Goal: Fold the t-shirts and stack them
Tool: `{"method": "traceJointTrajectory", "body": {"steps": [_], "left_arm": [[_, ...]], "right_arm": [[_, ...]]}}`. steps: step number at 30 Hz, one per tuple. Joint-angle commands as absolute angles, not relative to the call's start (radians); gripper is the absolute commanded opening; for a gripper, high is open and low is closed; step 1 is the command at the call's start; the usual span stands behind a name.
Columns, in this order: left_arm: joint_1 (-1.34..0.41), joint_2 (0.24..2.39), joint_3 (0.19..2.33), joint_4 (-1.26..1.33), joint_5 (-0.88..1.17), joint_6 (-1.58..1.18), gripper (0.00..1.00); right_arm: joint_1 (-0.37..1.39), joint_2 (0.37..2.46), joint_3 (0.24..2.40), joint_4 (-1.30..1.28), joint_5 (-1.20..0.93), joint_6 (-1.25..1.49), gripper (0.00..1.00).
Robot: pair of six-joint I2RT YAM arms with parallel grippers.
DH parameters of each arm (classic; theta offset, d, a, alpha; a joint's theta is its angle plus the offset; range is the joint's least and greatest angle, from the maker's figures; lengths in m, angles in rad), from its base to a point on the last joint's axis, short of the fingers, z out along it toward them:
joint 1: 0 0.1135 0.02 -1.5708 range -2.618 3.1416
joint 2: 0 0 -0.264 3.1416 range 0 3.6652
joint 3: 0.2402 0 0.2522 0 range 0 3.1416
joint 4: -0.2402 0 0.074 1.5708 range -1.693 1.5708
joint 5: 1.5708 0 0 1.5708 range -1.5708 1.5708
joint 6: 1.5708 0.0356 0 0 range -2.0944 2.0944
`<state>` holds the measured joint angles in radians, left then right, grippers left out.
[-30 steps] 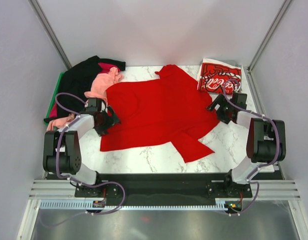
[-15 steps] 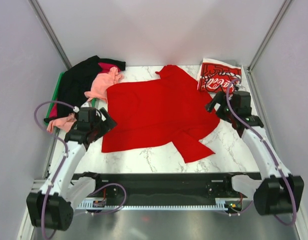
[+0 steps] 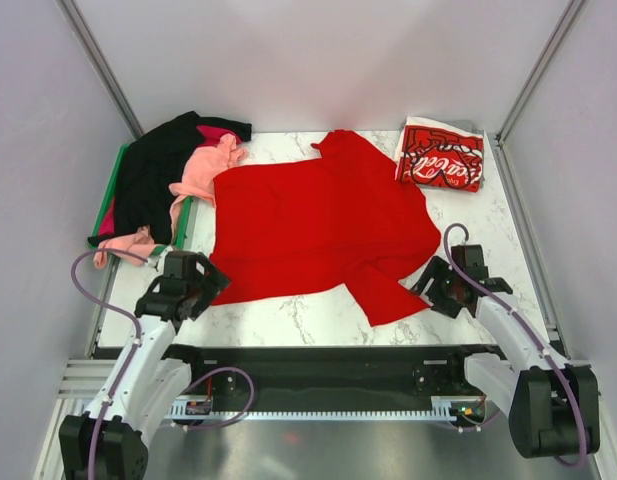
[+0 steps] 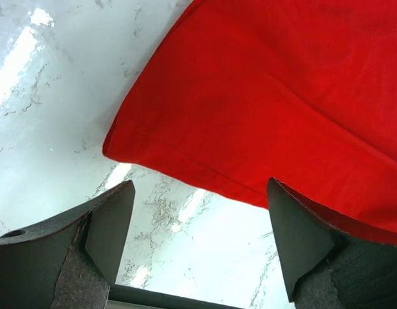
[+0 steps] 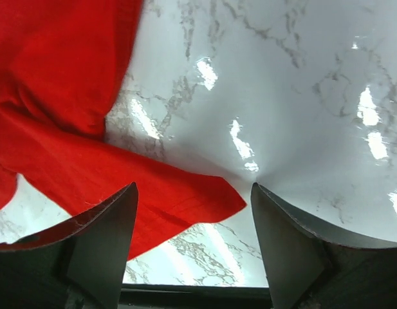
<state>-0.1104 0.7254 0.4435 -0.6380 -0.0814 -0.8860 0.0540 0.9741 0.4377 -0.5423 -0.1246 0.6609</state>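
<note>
Jaws spread, I hover over the plain red t-shirt (image 3: 318, 220) near the front of the marble table (image 3: 288, 315).

My left gripper (image 4: 199, 188) stands wide open and holds nothing, with the shirt's near-left hem corner lying flat just ahead of its fingers. My right gripper (image 5: 193, 188) is equally wide and empty above a pointed corner of the same shirt on the near right. The shirt lies spread across the table's middle. The folded Coca-Cola t-shirt (image 3: 441, 158) sits at the far right corner, touching the red shirt's edge. At far left, black (image 3: 153, 175), salmon-pink (image 3: 203, 168) and magenta (image 3: 214, 133) shirts are heaped on the green tray (image 3: 184, 222).
</note>
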Motion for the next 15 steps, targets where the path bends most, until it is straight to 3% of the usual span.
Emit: {"method": "traceJointTrajectory", "body": {"steps": [1,4,5,7,8,9,10,15], "left_arm": [[-0.104,0.744,0.436,-0.588,-0.135,-0.942,0.90],[-0.104,0.755,0.413,-0.555,-0.138,-0.953,0.89],[-0.104,0.756,0.400,-0.548,-0.140,-0.956,0.88],[-0.103,0.762,0.393,-0.531,-0.140,-0.957,0.87],[-0.103,0.773,0.391,-0.519,-0.140,-0.954,0.87],[-0.103,0.778,0.393,-0.511,-0.135,-0.947,0.86],[-0.101,0.785,0.399,-0.508,-0.135,-0.942,0.85],[-0.098,0.799,0.419,-0.509,-0.158,-0.914,0.81]], "right_arm": [[0.049,0.968,0.410,-0.485,-0.193,0.695,0.77],[0.051,0.960,0.353,-0.424,-0.251,0.704,0.66],[0.049,0.950,0.336,-0.420,-0.256,0.704,0.51],[0.049,0.937,0.336,-0.426,-0.262,0.707,0.34],[0.051,0.921,0.347,-0.439,-0.264,0.707,0.15],[0.051,0.910,0.359,-0.452,-0.265,0.707,0.05],[0.051,0.891,0.373,-0.498,-0.255,0.706,0.00],[0.049,0.710,0.609,-0.861,-0.105,0.677,0.00]]}}
